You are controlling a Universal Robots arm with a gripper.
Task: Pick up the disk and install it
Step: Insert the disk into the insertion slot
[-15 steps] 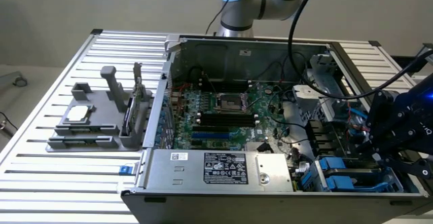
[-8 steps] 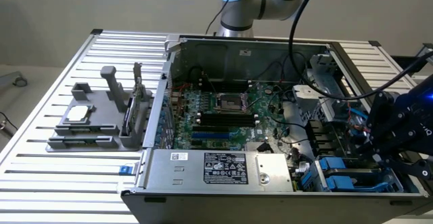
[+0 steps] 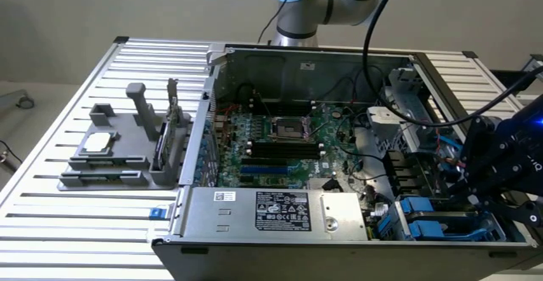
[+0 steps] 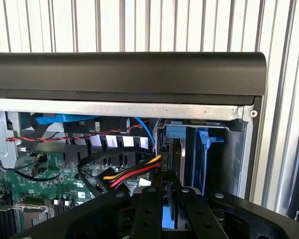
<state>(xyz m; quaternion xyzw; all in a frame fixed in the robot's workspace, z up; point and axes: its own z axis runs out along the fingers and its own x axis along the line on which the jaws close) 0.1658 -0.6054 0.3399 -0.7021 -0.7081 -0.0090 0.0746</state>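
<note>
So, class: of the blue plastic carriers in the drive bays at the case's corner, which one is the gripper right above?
The rear one in the exterior view, directly beneath the gripper; the other blue carrier sits beside it, toward the case's near wall.

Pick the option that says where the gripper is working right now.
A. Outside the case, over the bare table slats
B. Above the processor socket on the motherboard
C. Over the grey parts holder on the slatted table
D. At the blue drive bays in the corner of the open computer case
D: in the exterior view the gripper hangs at the case's right end, over the blue drive bays, far from the grey parts holder.
</note>
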